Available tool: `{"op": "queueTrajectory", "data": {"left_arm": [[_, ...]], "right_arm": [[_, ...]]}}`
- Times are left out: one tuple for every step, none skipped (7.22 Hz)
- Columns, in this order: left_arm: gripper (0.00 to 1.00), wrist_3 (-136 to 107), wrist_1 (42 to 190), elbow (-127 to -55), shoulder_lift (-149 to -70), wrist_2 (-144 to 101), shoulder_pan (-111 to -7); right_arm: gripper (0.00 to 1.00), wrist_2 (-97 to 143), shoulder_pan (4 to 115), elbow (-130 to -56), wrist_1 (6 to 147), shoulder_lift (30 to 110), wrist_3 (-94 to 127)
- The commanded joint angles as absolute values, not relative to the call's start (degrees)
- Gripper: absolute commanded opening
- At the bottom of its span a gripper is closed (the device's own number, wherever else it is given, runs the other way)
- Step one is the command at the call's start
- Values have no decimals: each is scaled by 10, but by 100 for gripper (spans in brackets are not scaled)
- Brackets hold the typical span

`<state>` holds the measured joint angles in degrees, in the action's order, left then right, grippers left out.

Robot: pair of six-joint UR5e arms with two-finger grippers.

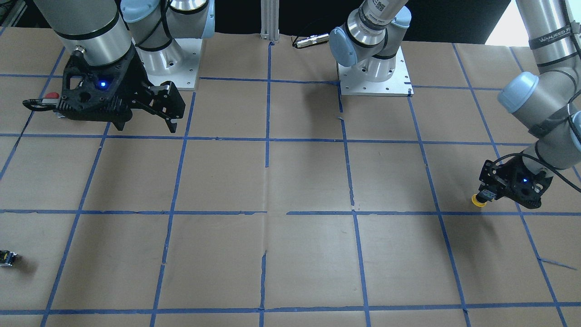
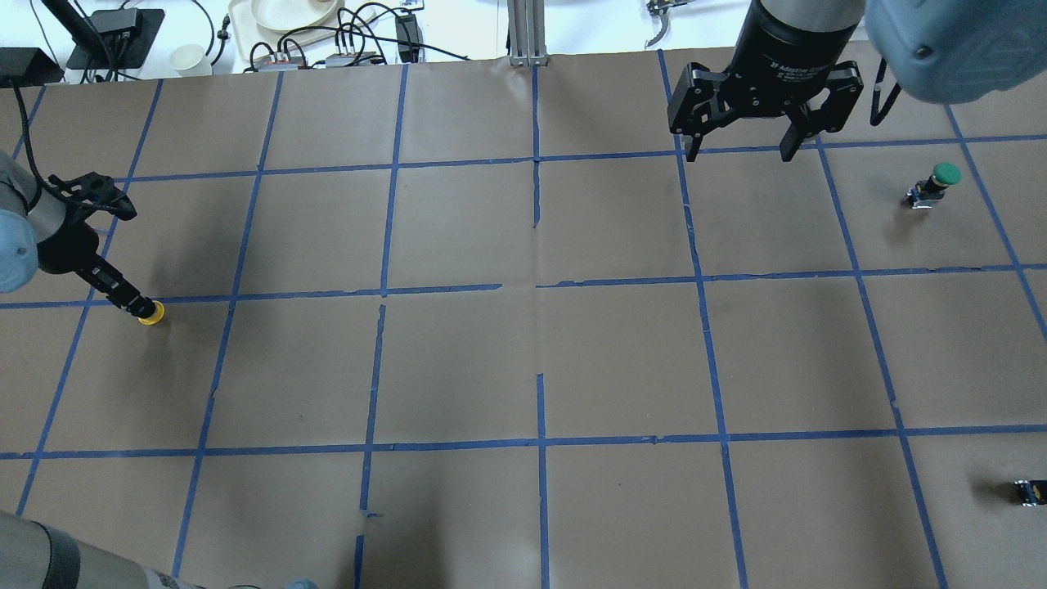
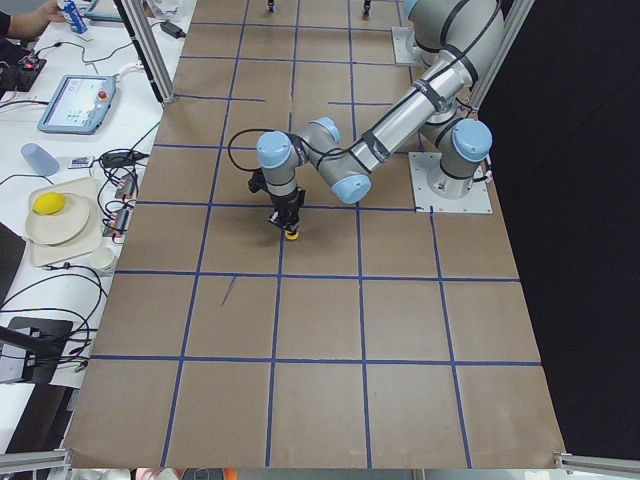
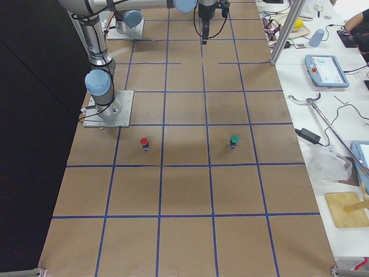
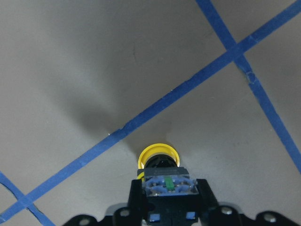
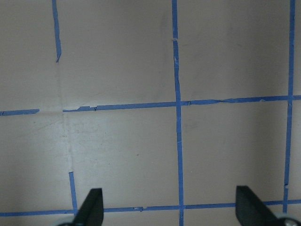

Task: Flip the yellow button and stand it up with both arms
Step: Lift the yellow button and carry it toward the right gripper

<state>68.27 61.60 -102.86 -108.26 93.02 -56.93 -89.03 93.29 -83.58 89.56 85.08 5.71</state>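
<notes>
My left gripper point(image 2: 131, 301) is shut on the grey-and-black body of the yellow button point(image 2: 151, 312), at the table's left side. The button hangs upside down, its yellow cap point(image 5: 158, 155) pointing at the paper next to a blue tape line; I cannot tell whether it touches. It also shows in the front view point(image 1: 479, 200), below the left gripper point(image 1: 488, 194). My right gripper point(image 2: 740, 151) is open and empty, high over the far right part of the table. In the right wrist view its fingertips point(image 6: 94, 207) stand wide apart over bare paper.
A green-capped button point(image 2: 939, 182) stands at the right. A red-capped button point(image 1: 52, 96) stands behind the right gripper. A tiny black-and-silver piece point(image 2: 1029, 491) lies near the right edge. The brown paper point(image 2: 523, 360) carries a blue tape grid. Cables and dishes line the far edge.
</notes>
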Motion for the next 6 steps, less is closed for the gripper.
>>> {"op": "queueTrajectory", "data": {"left_arm": [[4,664,768,-990,-1032,869,-592],[4,661,806,-989,-1014,811,-614],[4,660,846,-986,-1005,765,-634],[4,645,901,-985,-989,687,-640],[4,598,982,-984,-966,615,-640],[4,599,1032,-1001,-949,570,-649]], "right_arm": [[100,-890,933,-836,896,851,57],[100,-890,933,-835,896,851,57],[100,-890,933,-836,896,851,57],[100,-890,933,-836,896,851,57],[100,-889,930,-832,896,851,57],[100,-888,926,-828,896,850,59]]}}
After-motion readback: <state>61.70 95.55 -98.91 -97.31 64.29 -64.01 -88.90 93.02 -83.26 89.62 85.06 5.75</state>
